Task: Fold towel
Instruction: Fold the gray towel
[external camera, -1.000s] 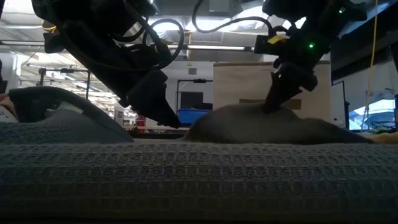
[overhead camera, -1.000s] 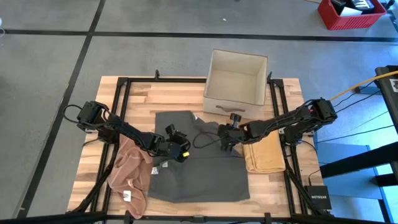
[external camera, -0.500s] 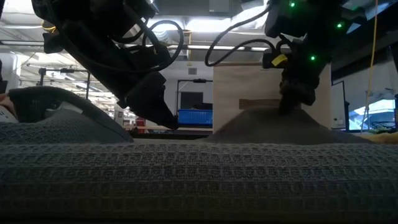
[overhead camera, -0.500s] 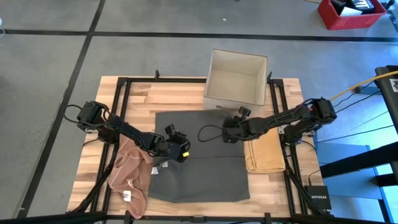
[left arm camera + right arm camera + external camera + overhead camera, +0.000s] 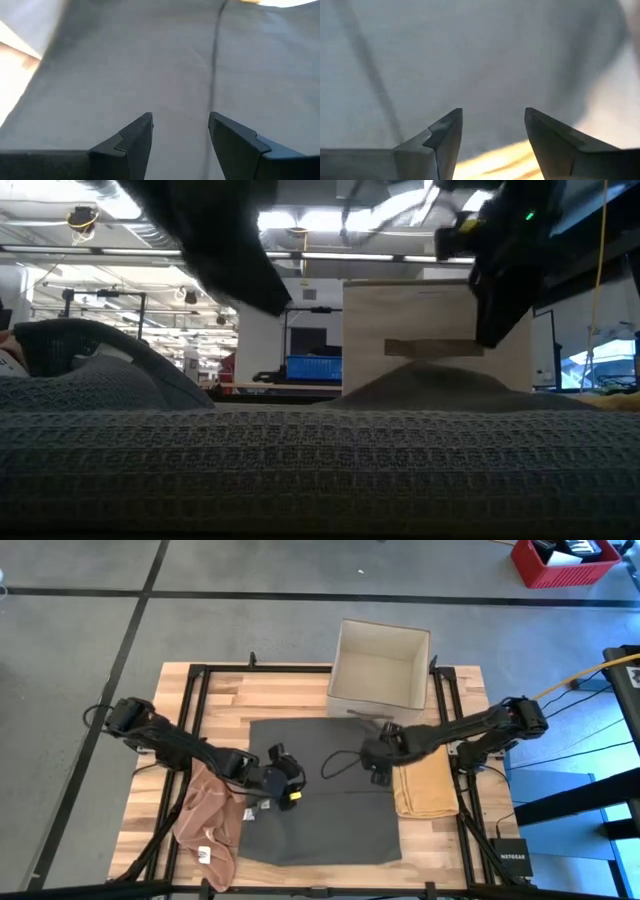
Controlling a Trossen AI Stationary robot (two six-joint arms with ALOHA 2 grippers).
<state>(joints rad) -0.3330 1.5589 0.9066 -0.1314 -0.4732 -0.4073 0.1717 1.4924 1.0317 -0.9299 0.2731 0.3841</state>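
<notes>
Here the wooden tabletop [image 5: 290, 690] carries everything, with a dark metal frame [image 5: 196, 690] running along its sides. Spread flat over its middle lies the dark grey towel [image 5: 320, 825], roughly square, its near edge filling the foreground of the low view [image 5: 320, 470]. At the far edge of the tabletop stands an open cardboard box [image 5: 380, 670], just beyond the towel's far edge; in the low view it rises behind a low hump of grey cloth [image 5: 420, 385]. To the right of the grey towel, touching its side, sits a folded tan towel [image 5: 425, 788]. On the left, a crumpled pinkish-brown cloth [image 5: 208, 815] lies along the towel's left edge and partly over the frame.

The left arm reaches in from the left side, and the left end effector [image 5: 285, 783] hangs over the left-middle part of the grey towel; in its wrist view its fingers [image 5: 132, 137] stand apart with nothing between them, above smooth grey fabric. The right arm comes in from the right, and the right end effector [image 5: 378, 755] sits over the towel's right part near the tan towel; its fingers [image 5: 445, 132] are likewise spread and empty over the grey cloth.
</notes>
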